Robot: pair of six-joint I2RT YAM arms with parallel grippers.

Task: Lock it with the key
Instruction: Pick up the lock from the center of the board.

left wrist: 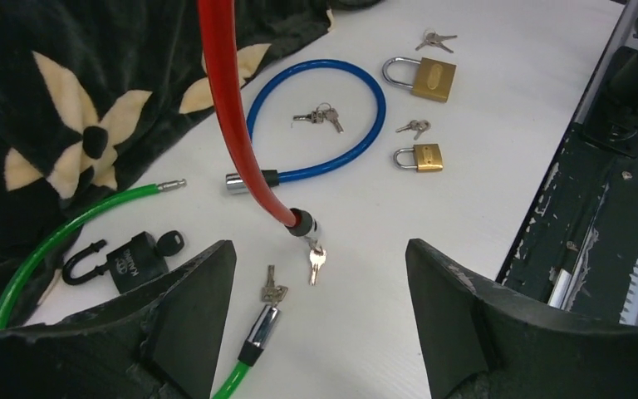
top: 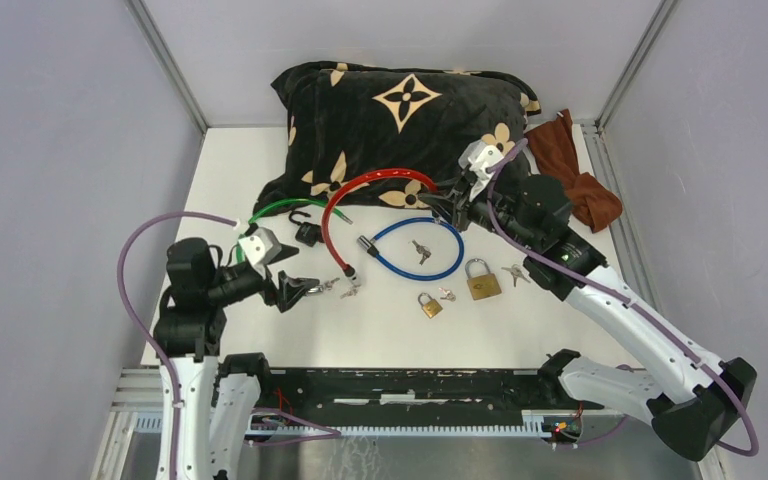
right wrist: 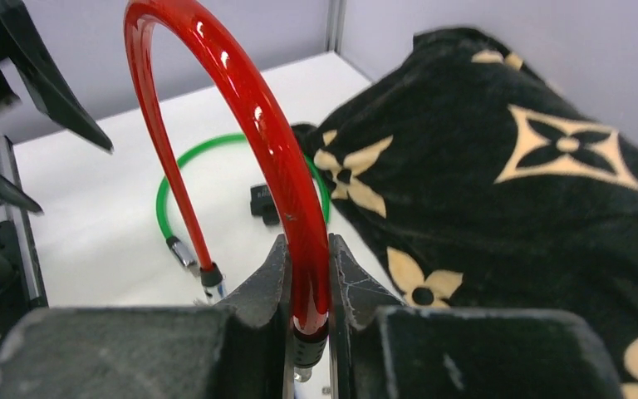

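Observation:
The red cable lock [top: 375, 178] arches above the table in front of the pillow. My right gripper [right wrist: 308, 283] is shut on one end of this red cable [right wrist: 257, 125], just above its black collar. The cable's other end, a lock head [left wrist: 302, 223], hangs above the table with a small silver key [left wrist: 316, 262] hanging from it. My left gripper [left wrist: 320, 249] stands open just short of that key, and both fingers are clear of it. In the top view the left gripper [top: 295, 290] sits left of the lock head.
A green cable [left wrist: 66, 224] ends in a chrome head [left wrist: 264, 322] with a key by the left finger. Around lie a black padlock [left wrist: 129, 259], a blue cable [left wrist: 332, 108], two brass padlocks [left wrist: 432, 76] [left wrist: 428, 156], loose keys, a pillow [top: 400, 110] and a brown cloth [top: 575, 170].

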